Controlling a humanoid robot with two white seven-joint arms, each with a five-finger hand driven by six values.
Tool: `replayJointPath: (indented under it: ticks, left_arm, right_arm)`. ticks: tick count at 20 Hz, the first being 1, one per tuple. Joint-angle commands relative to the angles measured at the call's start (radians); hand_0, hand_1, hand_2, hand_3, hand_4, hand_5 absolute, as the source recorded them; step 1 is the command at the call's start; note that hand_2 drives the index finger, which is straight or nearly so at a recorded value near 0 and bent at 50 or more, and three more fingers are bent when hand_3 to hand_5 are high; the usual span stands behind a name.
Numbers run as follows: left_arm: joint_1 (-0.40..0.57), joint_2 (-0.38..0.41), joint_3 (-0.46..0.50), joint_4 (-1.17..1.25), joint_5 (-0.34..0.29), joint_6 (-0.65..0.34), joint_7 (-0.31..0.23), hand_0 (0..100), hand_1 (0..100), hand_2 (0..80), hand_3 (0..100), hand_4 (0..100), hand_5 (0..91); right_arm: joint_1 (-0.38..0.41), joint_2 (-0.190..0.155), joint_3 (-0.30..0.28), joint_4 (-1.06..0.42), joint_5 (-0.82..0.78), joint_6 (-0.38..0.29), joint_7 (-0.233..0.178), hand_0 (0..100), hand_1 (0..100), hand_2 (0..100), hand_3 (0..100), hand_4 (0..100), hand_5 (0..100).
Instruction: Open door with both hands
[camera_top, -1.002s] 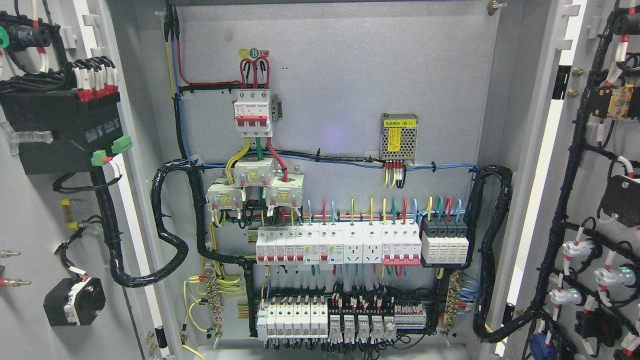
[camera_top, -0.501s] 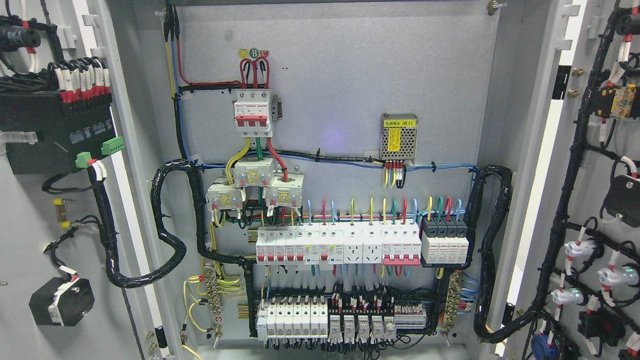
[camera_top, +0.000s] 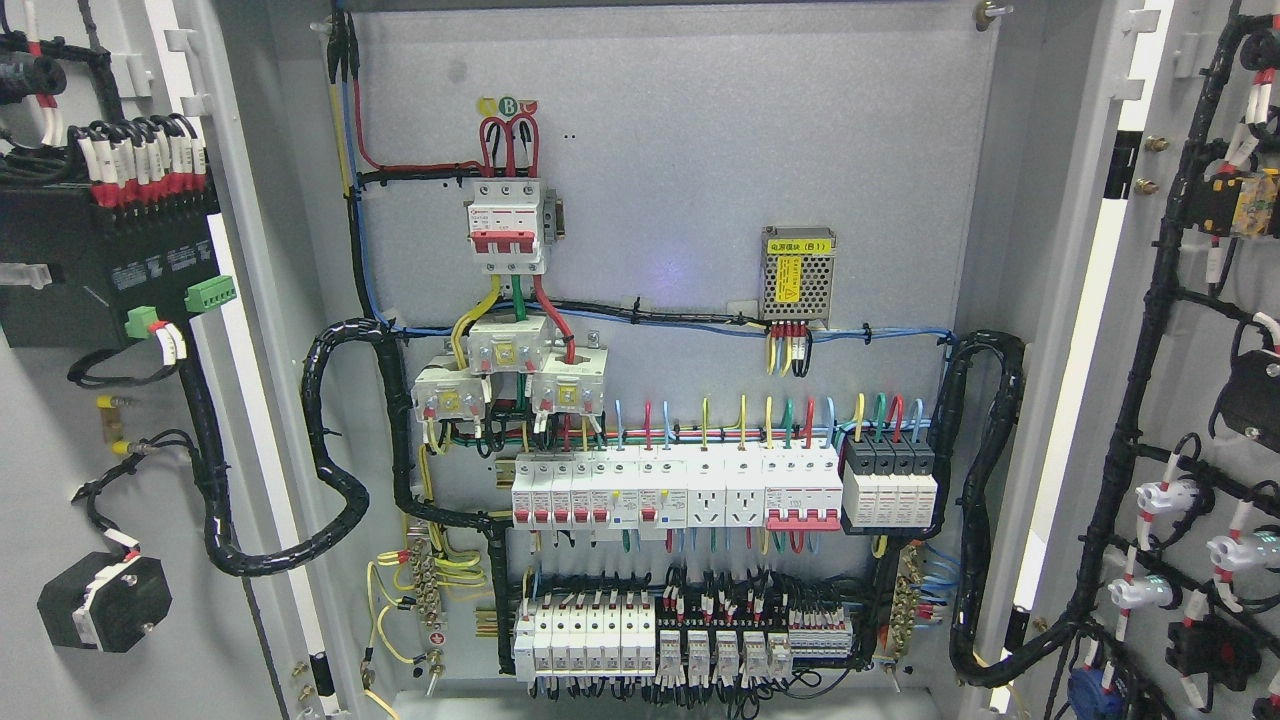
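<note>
A grey electrical cabinet stands open before me, its back panel (camera_top: 700, 160) in full view. The left door (camera_top: 60, 450) is swung wide at the picture's left, showing its inner face with a black module (camera_top: 100, 270) and black cable bundles. At the right, the right door (camera_top: 1180, 400) is also swung out, carrying wired indicator lamps (camera_top: 1160, 497) and a black cable trunk. Neither of my hands nor any arm shows in the head view.
Inside, a red-and-white main breaker (camera_top: 508, 225) sits above three current transformers, a metal power supply (camera_top: 798, 272), a row of white breakers (camera_top: 680, 488) and lower relays (camera_top: 640, 630). Thick black cable looms (camera_top: 985, 500) run along both inner sides of the cabinet.
The left door has swung further outward to the left, its module and fittings shifting left. The right door has drifted slightly to the right. The cabinet interior is unchanged.
</note>
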Motion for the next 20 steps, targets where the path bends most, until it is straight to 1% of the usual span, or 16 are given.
replayJointPath:
  ticks: [1,3,8,11,14,16,18,20]
  left_arm:
    - [-0.031,0.008,0.050,0.063,0.003,-0.321,0.000,0,0,0.0,0,4,0.0]
    - [-0.045,0.010,0.069,0.074,0.004,-0.284,0.000,0,0,0.0,0,4,0.0]
    - [-0.078,0.012,0.086,0.097,0.006,-0.219,0.000,0,0,0.0,0,4,0.0]
    - [-0.095,0.012,0.115,0.105,0.022,-0.155,0.000,0,0,0.0,0,4,0.0]
    - [-0.111,0.015,0.138,0.123,0.033,-0.100,0.000,0,0,0.0,0,4,0.0]
    - [-0.124,0.031,0.142,0.134,0.046,-0.060,0.000,0,0,0.0,0,4,0.0]
    - [-0.141,0.036,0.144,0.146,0.047,-0.011,0.000,0,0,0.0,0,4,0.0]
    - [-0.158,0.036,0.144,0.167,0.049,0.015,0.000,0,0,0.0,0,4,0.0]
  right_arm:
    - [0.013,-0.045,-0.038,0.025,-0.043,0.001,0.036,0,0,0,0,0,0]
    - [0.018,-0.045,-0.038,0.027,-0.062,0.001,0.061,0,0,0,0,0,0]
    - [0.021,-0.046,-0.047,0.031,-0.070,0.001,0.101,0,0,0,0,0,0]
    - [0.021,-0.062,-0.049,0.033,-0.111,0.002,0.108,0,0,0,0,0,0]
    - [0.025,-0.071,-0.072,0.037,-0.125,0.021,0.111,0,0,0,0,0,0]
    - [0.027,-0.079,-0.072,0.047,-0.126,0.021,0.139,0,0,0,0,0,0]
    - [0.027,-0.080,-0.077,0.053,-0.143,0.021,0.151,0,0,0,0,0,0]
    - [0.027,-0.083,-0.083,0.059,-0.168,0.027,0.173,0,0,0,0,0,0]
